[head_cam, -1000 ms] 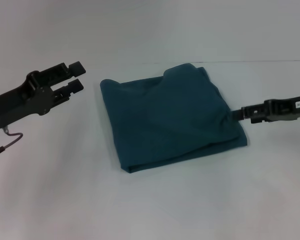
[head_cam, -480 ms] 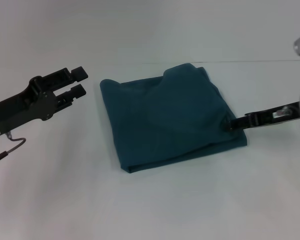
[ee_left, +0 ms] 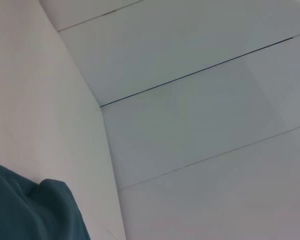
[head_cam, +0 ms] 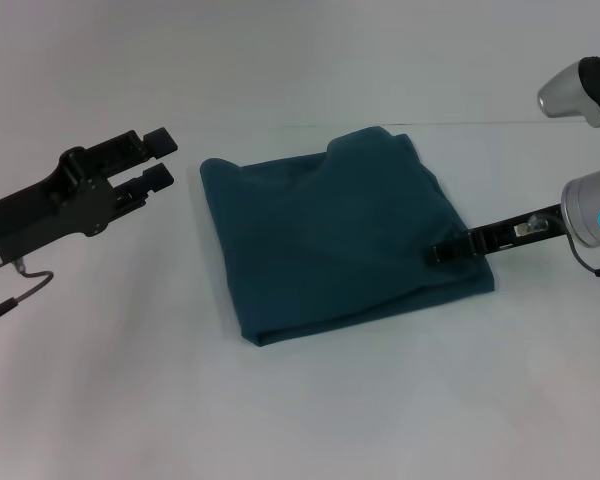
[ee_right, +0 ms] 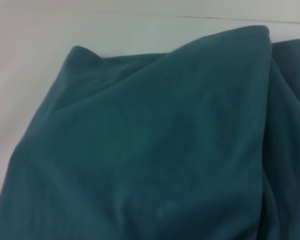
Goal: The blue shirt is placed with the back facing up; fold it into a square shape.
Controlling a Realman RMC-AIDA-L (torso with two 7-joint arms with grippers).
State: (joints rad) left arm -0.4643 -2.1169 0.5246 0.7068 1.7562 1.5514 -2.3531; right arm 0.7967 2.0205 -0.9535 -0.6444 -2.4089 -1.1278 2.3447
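The blue shirt [head_cam: 340, 235] lies on the white tabletop [head_cam: 310, 410], a little right of the middle of the scene. It is already folded into a thick, almost square bundle. Its near edge shows stacked layers, with the lowest layer sticking out a bit at the near right corner. The cloth has soft wrinkles, and the far edge has a small raised bump near the middle.

At the right side of the bundle, the right gripper [head_cam: 442, 251] reaches in low from the right, and its tip lies over the shirt close to the near right corner. It looks thin and dark from above, and I cannot tell if its fingers are spread or pressed together, or if they pinch the cloth. In the right wrist view the shirt fills nearly the whole picture [ee_right: 155, 150].

Further away on the left, the left gripper [head_cam: 164, 160] hovers above the tabletop, apart from the shirt's far left corner. Its two fingers are spread, with nothing between them.
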